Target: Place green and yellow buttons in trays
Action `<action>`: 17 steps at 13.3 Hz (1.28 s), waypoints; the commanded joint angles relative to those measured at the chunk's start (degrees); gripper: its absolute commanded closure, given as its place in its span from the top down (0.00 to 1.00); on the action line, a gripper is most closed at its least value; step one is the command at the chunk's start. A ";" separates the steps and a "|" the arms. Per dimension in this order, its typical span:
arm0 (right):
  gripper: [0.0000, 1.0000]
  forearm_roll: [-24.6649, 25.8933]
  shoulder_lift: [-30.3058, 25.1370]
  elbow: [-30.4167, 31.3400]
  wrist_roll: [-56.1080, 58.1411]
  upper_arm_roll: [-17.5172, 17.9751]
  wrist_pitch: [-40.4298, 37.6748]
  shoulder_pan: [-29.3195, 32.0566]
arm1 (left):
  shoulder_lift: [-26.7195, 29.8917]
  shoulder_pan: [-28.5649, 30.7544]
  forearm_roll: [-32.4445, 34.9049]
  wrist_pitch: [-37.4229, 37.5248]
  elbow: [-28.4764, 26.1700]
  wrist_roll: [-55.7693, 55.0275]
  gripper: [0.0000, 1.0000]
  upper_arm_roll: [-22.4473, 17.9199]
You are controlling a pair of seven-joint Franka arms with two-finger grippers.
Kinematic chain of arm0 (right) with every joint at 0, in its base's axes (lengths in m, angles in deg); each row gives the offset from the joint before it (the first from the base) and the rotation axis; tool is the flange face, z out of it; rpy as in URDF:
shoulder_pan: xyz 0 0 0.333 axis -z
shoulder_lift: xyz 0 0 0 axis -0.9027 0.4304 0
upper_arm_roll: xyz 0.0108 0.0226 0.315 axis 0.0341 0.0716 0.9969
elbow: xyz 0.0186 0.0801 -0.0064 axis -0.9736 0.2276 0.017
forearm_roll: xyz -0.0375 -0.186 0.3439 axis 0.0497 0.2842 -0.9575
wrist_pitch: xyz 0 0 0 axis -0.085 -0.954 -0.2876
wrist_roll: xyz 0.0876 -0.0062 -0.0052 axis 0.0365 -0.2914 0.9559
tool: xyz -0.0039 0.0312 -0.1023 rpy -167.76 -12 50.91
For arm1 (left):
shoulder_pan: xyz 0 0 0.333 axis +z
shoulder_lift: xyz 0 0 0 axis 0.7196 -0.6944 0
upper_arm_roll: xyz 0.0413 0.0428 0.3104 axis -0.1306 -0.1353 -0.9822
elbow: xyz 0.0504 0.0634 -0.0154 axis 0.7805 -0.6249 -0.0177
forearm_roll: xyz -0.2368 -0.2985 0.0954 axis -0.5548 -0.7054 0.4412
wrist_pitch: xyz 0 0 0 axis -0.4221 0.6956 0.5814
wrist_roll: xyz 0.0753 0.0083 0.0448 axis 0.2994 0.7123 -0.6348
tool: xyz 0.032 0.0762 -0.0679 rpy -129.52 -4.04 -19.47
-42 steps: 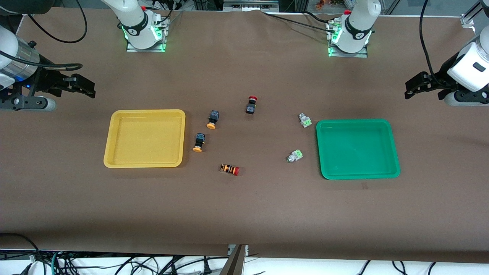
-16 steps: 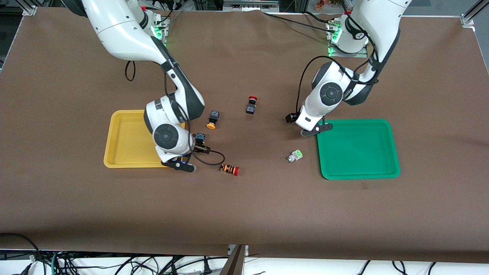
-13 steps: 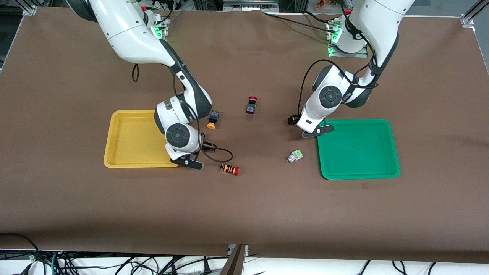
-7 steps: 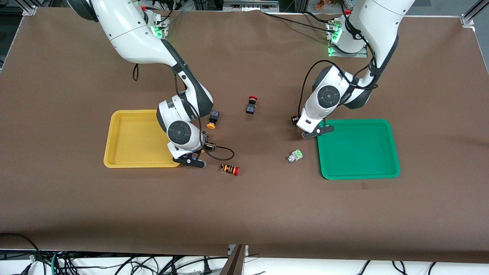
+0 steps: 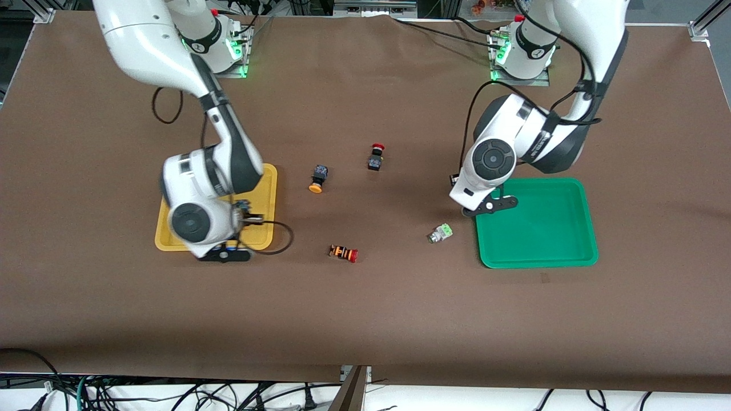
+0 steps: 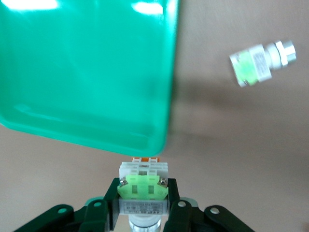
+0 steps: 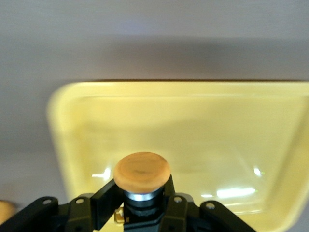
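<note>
My right gripper is shut on a black-bodied button with an orange-yellow cap and holds it over the yellow tray, at the tray's right-hand side in the front view. My left gripper is shut on a pale grey and green button, held over the table just beside the rim of the green tray, which also shows in the front view. A second yellow-capped button and a second green button lie on the table between the trays.
A black button with a red cap lies mid-table toward the arms' bases. An orange-and-black striped button with a red cap lies nearer the front camera. A black cable loops from the right wrist.
Both arms came in from the table's ends and each took a button. In the last half second the right gripper carried its button over the yellow tray; the left lifted its button off the table and moved toward the green tray.
</note>
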 commanded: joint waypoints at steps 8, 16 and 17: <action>1.00 -1.20 -1.55 9.65 15.33 -2.95 9.50 4.13 | -10.19 11.93 6.95 -15.00 0.55 25.84 1.00 0.48; 1.00 -5.51 -0.60 5.07 -21.71 13.48 8.25 -0.60 | -15.26 3.78 5.01 -17.10 10.47 26.36 1.00 7.08; 1.00 -5.42 -0.15 5.68 -26.63 14.97 9.13 -1.74 | -16.58 2.54 5.27 -18.58 10.48 26.45 1.00 7.08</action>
